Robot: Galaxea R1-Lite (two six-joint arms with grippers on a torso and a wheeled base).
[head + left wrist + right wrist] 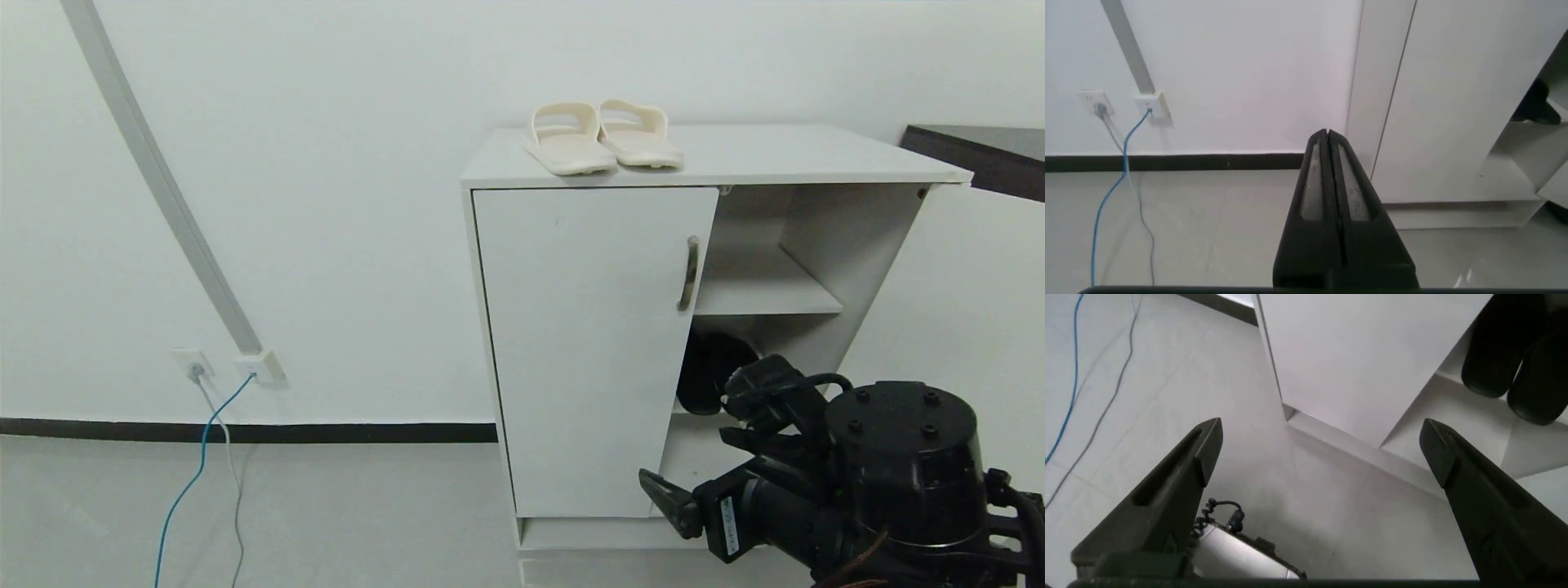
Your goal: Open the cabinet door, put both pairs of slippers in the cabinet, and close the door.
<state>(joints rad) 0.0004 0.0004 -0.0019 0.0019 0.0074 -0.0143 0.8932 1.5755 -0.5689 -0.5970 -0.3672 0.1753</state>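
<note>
Clenched tight on nothing, the left gripper points its black fingers low along the front of the tall white wooden cabinet. The rounded black slippers sit well apart from them, inside.

From the right wrist, the right gripper has its fingers spread wide and empty over the grey tiled floor. The black pair rests on the lower shelf, beyond one finger, not touching.

From the head, open-toed cream slippers lie side by side on the cabinet's top, above the closed flat door; the right half stands open.
</note>
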